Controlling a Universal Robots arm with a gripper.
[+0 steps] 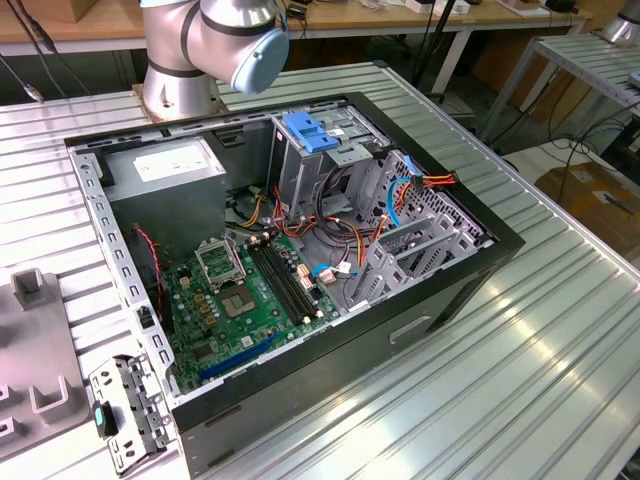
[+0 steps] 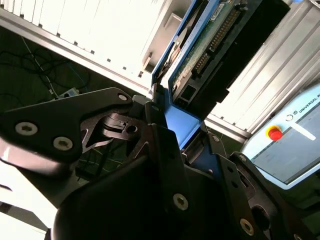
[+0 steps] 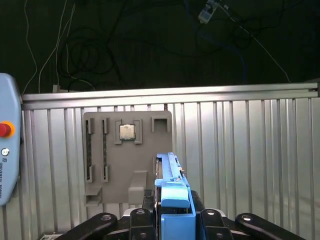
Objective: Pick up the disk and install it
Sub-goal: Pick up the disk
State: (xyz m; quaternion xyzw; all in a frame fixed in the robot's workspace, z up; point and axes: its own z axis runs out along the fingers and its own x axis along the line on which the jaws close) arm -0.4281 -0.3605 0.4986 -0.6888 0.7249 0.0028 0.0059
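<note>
In both wrist views my gripper (image 3: 172,212) (image 2: 167,127) is shut on the disk (image 3: 169,172) (image 2: 215,45). Its black fingers (image 3: 207,220) clamp the blue plastic side rail from both sides. The second wrist view shows the disk's green circuit-board underside, dark casing and connector edge pointing away from me. I hold it above a ribbed metal table (image 3: 240,150). In the exterior view the open computer case (image 1: 500,245) lies on its side, with a metal drive cage (image 1: 300,165) topped by a blue latch (image 1: 308,133).
A grey fixture plate (image 3: 100,165) carrying a processor chip (image 3: 127,131) lies on the table under the disk. A pendant with a red button (image 3: 4,130) (image 2: 274,133) lies beside it. Inside the case are a power-supply box (image 1: 165,170), a green motherboard (image 1: 250,290) and loose cables (image 1: 400,190). The arm's base (image 1: 190,60) stands behind.
</note>
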